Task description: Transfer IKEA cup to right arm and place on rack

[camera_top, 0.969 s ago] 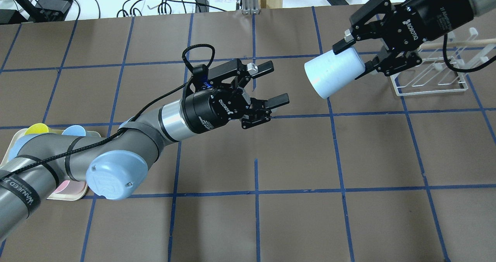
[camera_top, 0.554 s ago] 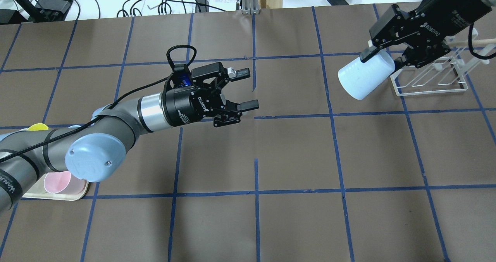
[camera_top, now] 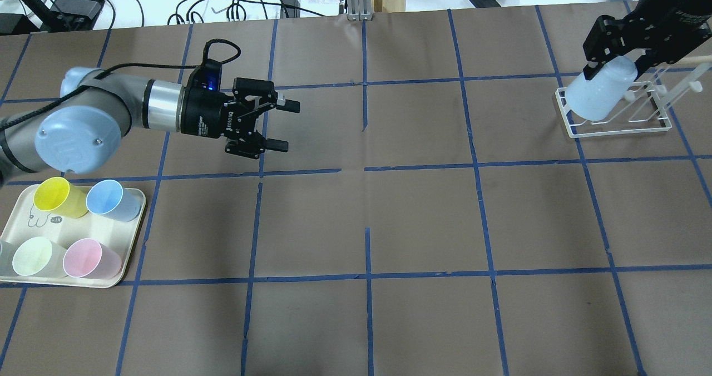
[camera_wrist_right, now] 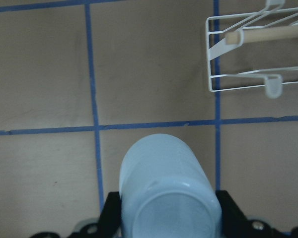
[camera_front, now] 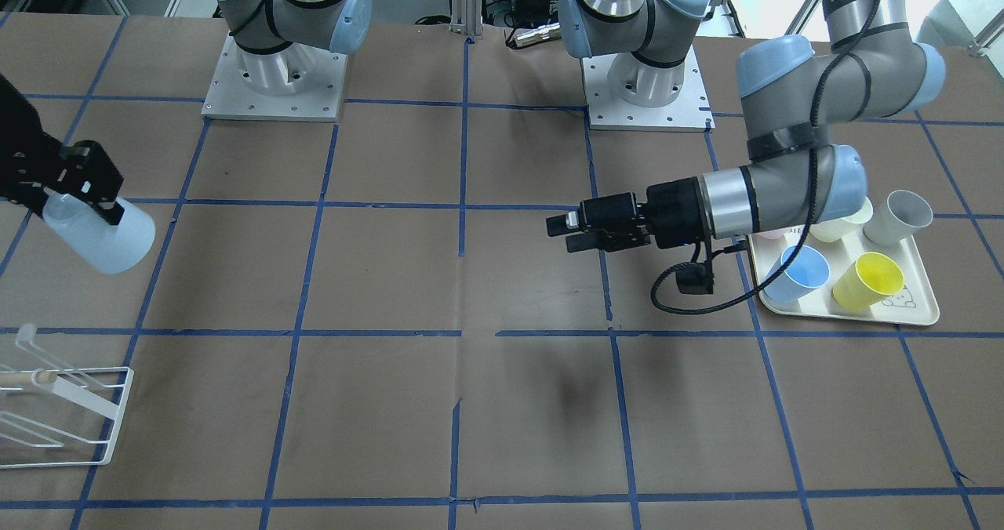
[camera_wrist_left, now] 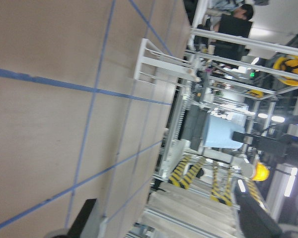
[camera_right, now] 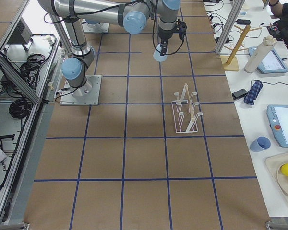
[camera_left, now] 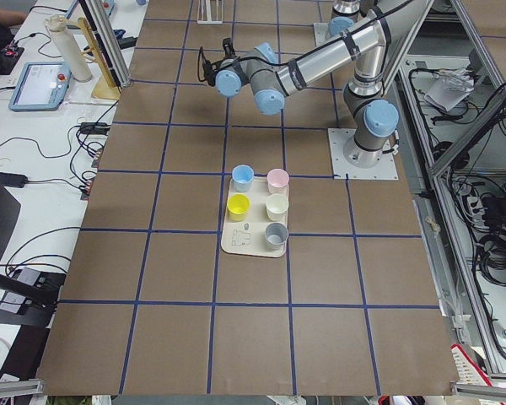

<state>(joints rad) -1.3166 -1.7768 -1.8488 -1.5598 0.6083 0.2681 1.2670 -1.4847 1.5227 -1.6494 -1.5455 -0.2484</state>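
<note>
Hanging in the air, the IKEA cup [camera_top: 598, 95] is clamped near its closed base by the right gripper [camera_top: 612, 67], jaws narrowed on it and mouth tilted down and away. It is pale blue, smooth, tapered plastic. The rack [camera_top: 617, 133] is thin white wire with slanted prongs and a light wooden dowel, and sits at the far right of the desk [camera_top: 423, 220]. From overhead the cup overlaps the rack's left end, but the front and right side views show them apart, not touching. In the right wrist view only taped paper lies between them.

The left gripper [camera_top: 283, 125] hovers over the desk on the other side, jaws spread wide and holding nothing, with a black cable looping off its wrist. Near it lies a cream tray [camera_top: 125, 237] with a yellow cup [camera_top: 55, 197], a blue cup [camera_top: 111, 198], a pale green cup [camera_top: 33, 256], a pink cup [camera_top: 89, 258] and a grey cup [camera_front: 902, 216]. The desk is matte brown paper gridded with blue tape.
</note>
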